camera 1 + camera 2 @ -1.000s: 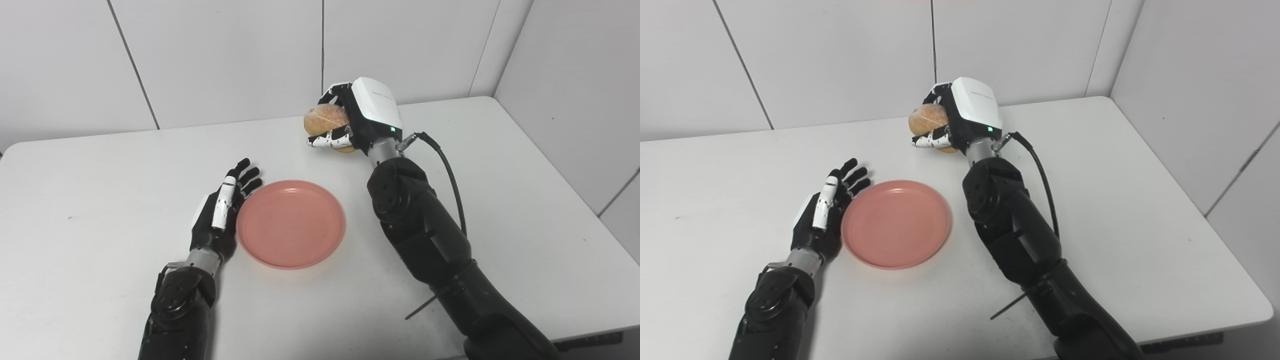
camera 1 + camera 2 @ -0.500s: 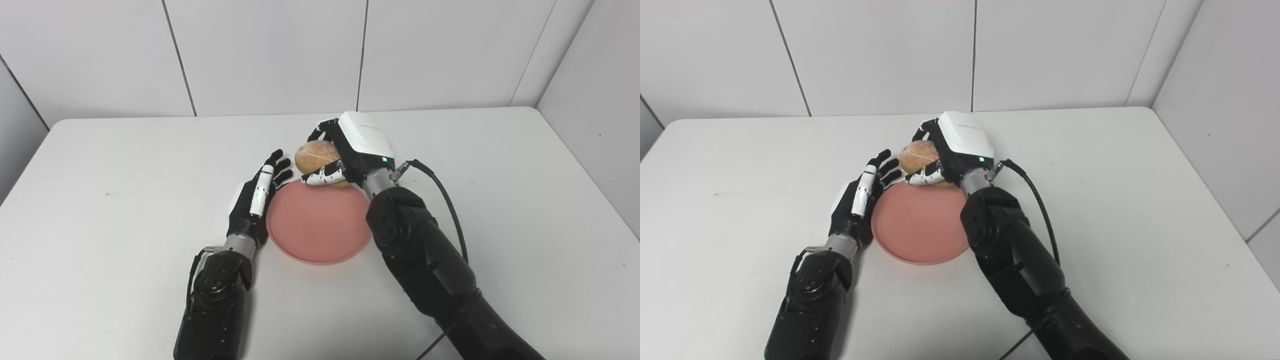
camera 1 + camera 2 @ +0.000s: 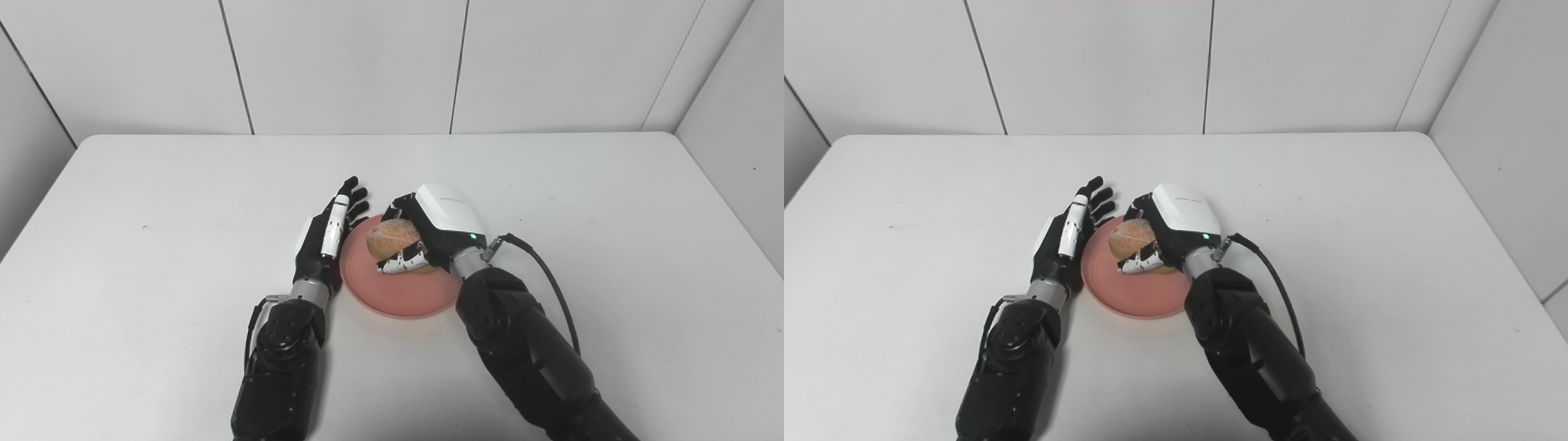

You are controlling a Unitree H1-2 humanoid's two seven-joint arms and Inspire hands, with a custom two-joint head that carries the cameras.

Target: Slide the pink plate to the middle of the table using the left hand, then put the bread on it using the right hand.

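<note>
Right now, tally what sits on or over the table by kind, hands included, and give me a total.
Plates: 1, the pink plate
Bread: 1, the bread, held over the plate
Hands: 2, the left hand open beside the plate, the right hand shut on the bread
Total: 4

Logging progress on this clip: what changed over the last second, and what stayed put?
The right hand carried the bread from beyond the plate to over its middle, low, fingers still closed on it. The camera shifted too. The left hand stays open against the plate's left rim.
</note>
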